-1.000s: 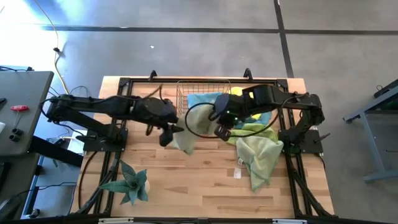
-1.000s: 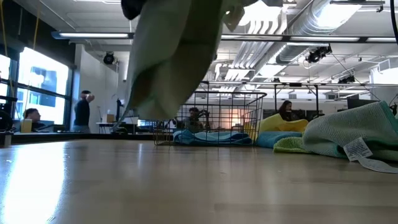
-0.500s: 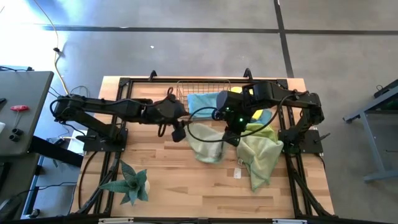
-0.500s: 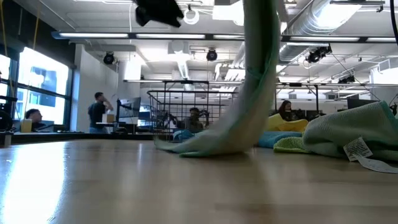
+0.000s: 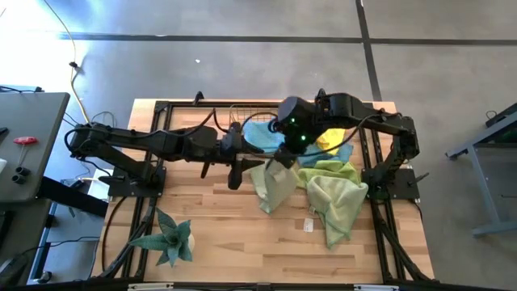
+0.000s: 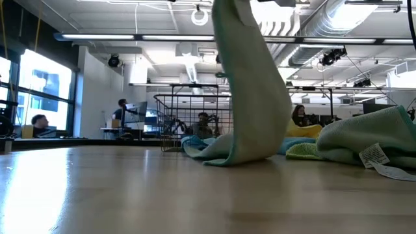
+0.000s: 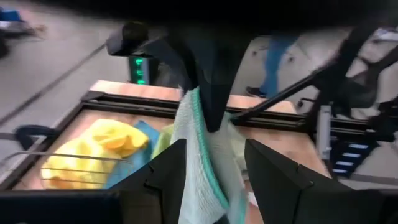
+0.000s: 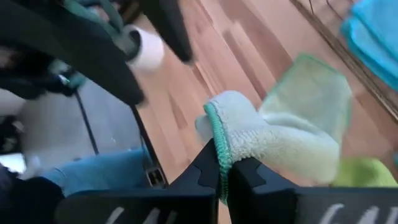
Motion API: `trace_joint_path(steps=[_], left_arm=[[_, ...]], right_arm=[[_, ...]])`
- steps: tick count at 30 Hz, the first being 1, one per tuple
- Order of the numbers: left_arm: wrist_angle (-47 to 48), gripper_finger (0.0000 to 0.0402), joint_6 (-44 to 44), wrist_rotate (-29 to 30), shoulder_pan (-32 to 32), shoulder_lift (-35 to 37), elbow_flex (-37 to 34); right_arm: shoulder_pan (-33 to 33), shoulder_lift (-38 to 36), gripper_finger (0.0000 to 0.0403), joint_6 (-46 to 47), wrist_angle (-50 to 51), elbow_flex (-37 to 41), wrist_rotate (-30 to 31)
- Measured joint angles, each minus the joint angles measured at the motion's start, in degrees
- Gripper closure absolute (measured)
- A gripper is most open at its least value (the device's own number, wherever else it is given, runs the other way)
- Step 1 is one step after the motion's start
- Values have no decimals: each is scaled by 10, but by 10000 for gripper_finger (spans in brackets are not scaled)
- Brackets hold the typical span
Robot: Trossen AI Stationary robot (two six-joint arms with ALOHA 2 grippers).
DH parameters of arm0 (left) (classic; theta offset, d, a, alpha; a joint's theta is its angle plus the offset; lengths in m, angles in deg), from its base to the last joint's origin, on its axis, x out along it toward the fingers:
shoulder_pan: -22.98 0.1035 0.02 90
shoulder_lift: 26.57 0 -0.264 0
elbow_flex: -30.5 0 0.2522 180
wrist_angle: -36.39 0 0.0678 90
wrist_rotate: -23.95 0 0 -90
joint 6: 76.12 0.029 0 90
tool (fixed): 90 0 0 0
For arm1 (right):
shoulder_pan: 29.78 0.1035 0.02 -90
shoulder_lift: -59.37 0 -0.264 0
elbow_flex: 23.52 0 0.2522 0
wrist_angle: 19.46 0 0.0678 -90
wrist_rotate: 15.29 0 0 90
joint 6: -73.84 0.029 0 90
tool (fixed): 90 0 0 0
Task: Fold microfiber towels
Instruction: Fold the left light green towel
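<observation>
You had the pale green towel (image 5: pixel 273 184) hanging from the right gripper (image 5: pixel 283 155), clenched on one edge just in front of the wire basket (image 5: pixel 260 121), its lower end dragging on the desk (image 5: pixel 242 242). Your left gripper (image 5: pixel 235 174) stood released beside the cloth. A second corner needed catching before you spread it flat.
</observation>
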Motion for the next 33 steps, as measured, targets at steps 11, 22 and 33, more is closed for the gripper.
trace_joint_path(steps=[11,22,33], left_arm=[[9,248,26,97,1,0,0],[9,248,66,111,-3,0,0],[5,248,101,110,-3,0,0]], right_arm=[[-4,0,403,10,-55,0,11],[-4,0,403,14,-99,0,39],[-10,0,403,11,-85,0,91]])
